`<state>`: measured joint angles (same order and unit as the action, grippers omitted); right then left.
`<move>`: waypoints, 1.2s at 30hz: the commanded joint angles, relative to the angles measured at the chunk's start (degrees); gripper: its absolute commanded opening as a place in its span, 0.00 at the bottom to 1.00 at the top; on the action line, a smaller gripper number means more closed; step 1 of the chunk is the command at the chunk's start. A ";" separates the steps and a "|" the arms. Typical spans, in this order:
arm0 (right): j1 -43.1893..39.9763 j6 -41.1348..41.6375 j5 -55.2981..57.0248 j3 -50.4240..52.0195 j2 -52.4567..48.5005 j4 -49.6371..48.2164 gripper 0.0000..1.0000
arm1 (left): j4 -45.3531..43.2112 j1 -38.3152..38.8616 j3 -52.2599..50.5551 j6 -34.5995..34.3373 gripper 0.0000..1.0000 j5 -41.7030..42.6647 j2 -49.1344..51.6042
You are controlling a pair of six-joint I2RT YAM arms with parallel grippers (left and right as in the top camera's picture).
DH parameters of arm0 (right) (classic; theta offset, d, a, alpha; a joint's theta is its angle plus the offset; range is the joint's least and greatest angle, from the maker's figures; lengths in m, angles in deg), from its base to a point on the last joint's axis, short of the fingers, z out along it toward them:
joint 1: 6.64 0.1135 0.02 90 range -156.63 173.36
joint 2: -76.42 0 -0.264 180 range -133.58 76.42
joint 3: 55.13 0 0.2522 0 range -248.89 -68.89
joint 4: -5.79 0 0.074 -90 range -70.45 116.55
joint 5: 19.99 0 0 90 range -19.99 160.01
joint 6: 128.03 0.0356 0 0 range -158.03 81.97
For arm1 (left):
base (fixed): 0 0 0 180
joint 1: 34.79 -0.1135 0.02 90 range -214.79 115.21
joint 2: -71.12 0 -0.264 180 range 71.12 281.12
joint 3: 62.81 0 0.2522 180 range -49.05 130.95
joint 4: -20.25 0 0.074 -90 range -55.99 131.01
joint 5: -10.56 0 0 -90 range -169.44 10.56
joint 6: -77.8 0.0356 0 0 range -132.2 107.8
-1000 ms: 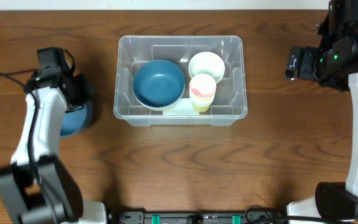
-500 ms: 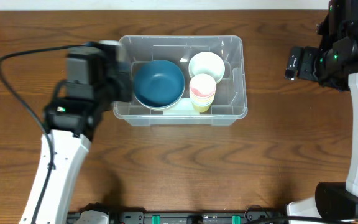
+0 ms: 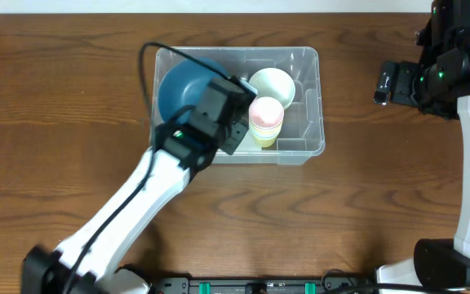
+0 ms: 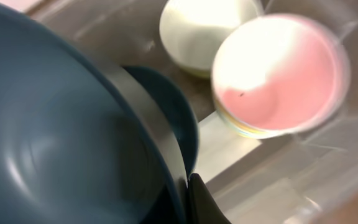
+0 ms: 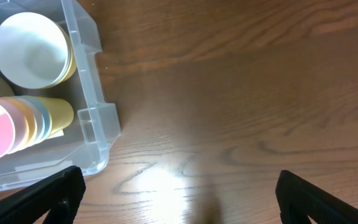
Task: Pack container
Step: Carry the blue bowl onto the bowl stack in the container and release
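Note:
The clear plastic container (image 3: 308, 122) stands at the table's centre. My left gripper (image 3: 209, 104) is over its left half, shut on the rim of a dark blue bowl (image 3: 178, 86), held tilted above the bin. In the left wrist view the held bowl (image 4: 61, 137) fills the left side, pinched at my finger (image 4: 190, 194). A second blue bowl (image 4: 174, 109) lies below it in the bin. A white cup (image 3: 272, 83) and a stack of cups with a pink top (image 3: 266, 114) stand in the right half. My right gripper (image 5: 182, 199) is open and empty over bare table right of the container (image 5: 89, 93).
The right arm (image 3: 439, 73) stands at the table's right edge. The right wrist view shows the white cup (image 5: 30, 50), the cup stack (image 5: 17, 127) and brown wood table (image 5: 241, 93) beside the bin.
My left arm has swung from the table's far left to over the container, carrying the blue bowl. The right arm has not moved.

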<state>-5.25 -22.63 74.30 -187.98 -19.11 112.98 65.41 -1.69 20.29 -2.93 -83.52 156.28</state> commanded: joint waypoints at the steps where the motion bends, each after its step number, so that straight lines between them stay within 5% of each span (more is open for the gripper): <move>1: -0.26 -0.68 -0.15 0.02 0.70 0.02 0.99 | -2.12 -0.42 1.84 1.42 0.06 -4.17 4.46; 11: -0.26 -0.68 -0.15 0.02 0.70 0.02 0.99 | -5.62 -0.57 1.84 1.40 0.07 -4.17 10.95; 14: -0.26 -0.68 -0.15 0.02 0.70 0.02 0.99 | -6.10 -0.57 1.84 1.42 0.53 -4.42 10.95; 18: -0.26 -0.68 -0.15 0.02 0.70 0.02 0.99 | -7.41 -0.66 1.84 1.38 0.77 -5.55 10.80; 32: -0.26 -0.68 -0.15 0.02 0.70 0.02 0.99 | -6.03 -5.53 1.95 -4.46 0.79 -12.31 -3.37; 36: -0.26 -0.68 -0.15 0.02 0.70 0.02 0.99 | -2.89 -6.62 1.95 -5.35 0.98 -12.33 -10.58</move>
<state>-5.25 -22.63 74.30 -187.98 -19.11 112.98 61.28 -7.76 20.44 -6.53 -94.95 149.64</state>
